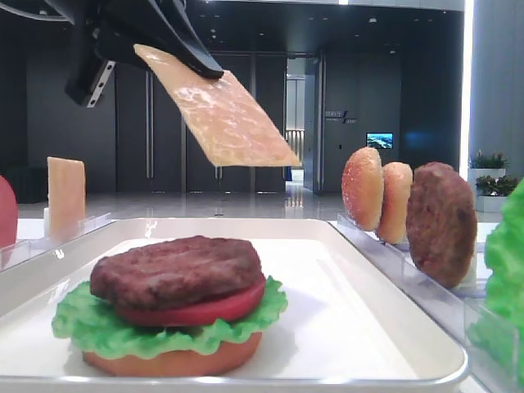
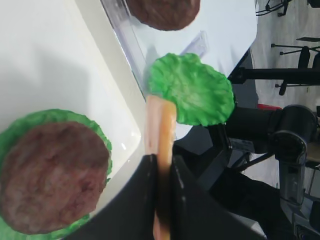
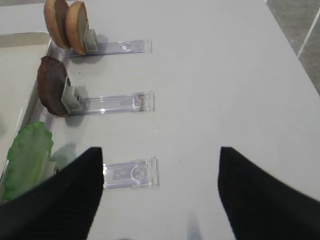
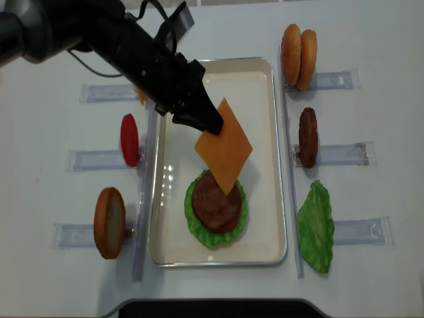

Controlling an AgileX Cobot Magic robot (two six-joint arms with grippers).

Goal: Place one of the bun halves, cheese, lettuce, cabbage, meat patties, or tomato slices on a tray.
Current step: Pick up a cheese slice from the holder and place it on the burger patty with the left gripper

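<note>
Overhead | left claw (image 4: 202, 122) clenched on cheese (image 4: 224, 146) — right claw (image 3: 160, 165) spread | white table (image 4: 371, 40) — dark lobby

cheese (image 4: 224, 144): thin pale-orange square, tilted in the air over the stack, one edge pinched
tray (image 4: 262, 76): white, rimmed, rectangular
stack on tray: bun half (image 1: 176, 361), lettuce (image 1: 94, 323), tomato slice (image 1: 205, 309), meat patty (image 1: 176, 270) on top
spares: two bun halves (image 4: 298, 48), a patty (image 4: 307, 136), a lettuce leaf (image 4: 316, 227) right of tray; tomato (image 4: 129, 139), bun (image 4: 109, 222) left

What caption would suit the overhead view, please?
Left gripper holds a cheese slice above the patty on the tray.
</note>
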